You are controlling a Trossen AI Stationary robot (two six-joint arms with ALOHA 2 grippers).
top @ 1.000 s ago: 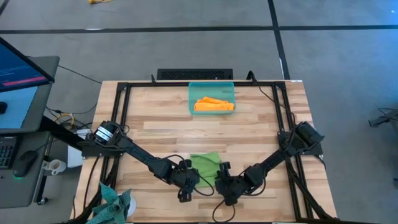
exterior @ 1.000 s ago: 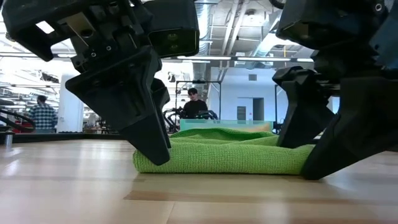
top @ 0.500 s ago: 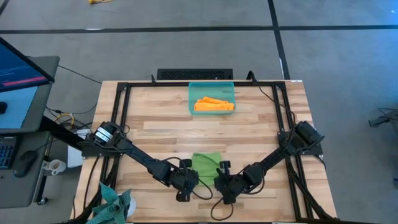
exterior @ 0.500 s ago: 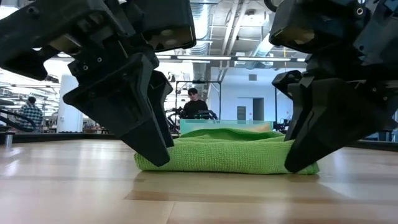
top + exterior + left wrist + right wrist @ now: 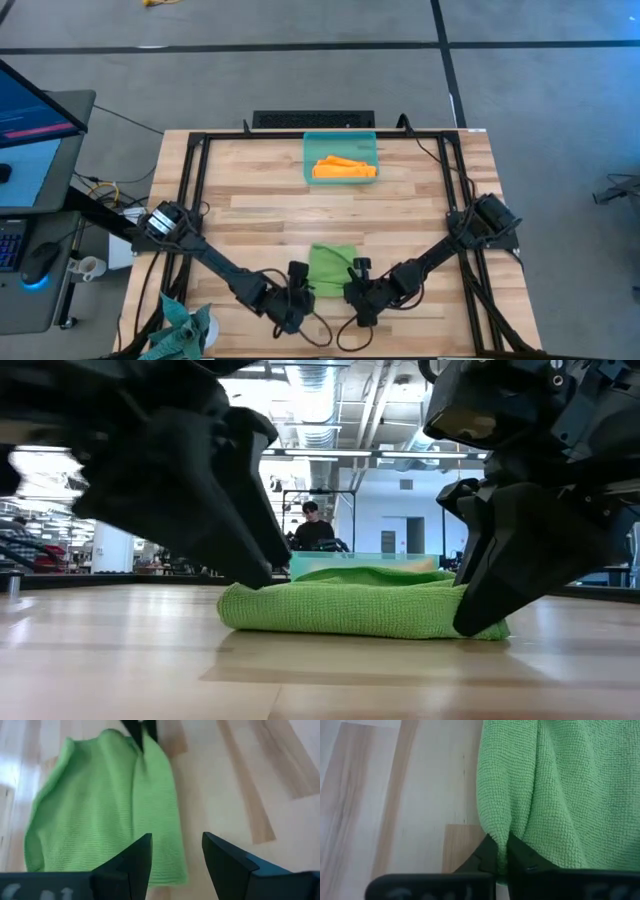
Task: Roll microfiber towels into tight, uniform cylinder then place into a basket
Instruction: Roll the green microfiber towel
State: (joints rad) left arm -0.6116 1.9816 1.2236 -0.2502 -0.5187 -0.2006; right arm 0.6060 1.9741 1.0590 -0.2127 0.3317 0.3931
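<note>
The lime green towel point(image 5: 332, 268) lies folded in several layers on the table's near middle. My right gripper point(image 5: 501, 851) is shut on its right edge near the near corner. My left gripper point(image 5: 177, 857) stands open at the towel's near left corner point(image 5: 232, 610), one finger over the cloth point(image 5: 105, 810). At the far middle stands the teal basket point(image 5: 310, 160), and the orange towel point(image 5: 344, 168) lies rolled inside it. My left gripper: I cannot tell whether its fingertip point(image 5: 258, 580) touches the towel's left end. My right gripper pinches a raised fold of the towel's right edge point(image 5: 496, 827) between its two fingers, slanting down from the table's near right. The towel lies flat on the table, bunched a little at the fingers.
A dark teal-grey cloth point(image 5: 180, 325) hangs at the table's near left corner. A black frame point(image 5: 200, 180) runs along the table's edges. Bare wood lies between the towel and the basket. A person point(image 5: 312, 525) sits in the room beyond the table.
My right gripper has shut on the green towel's right edge. My left gripper has turned in place, still open.
</note>
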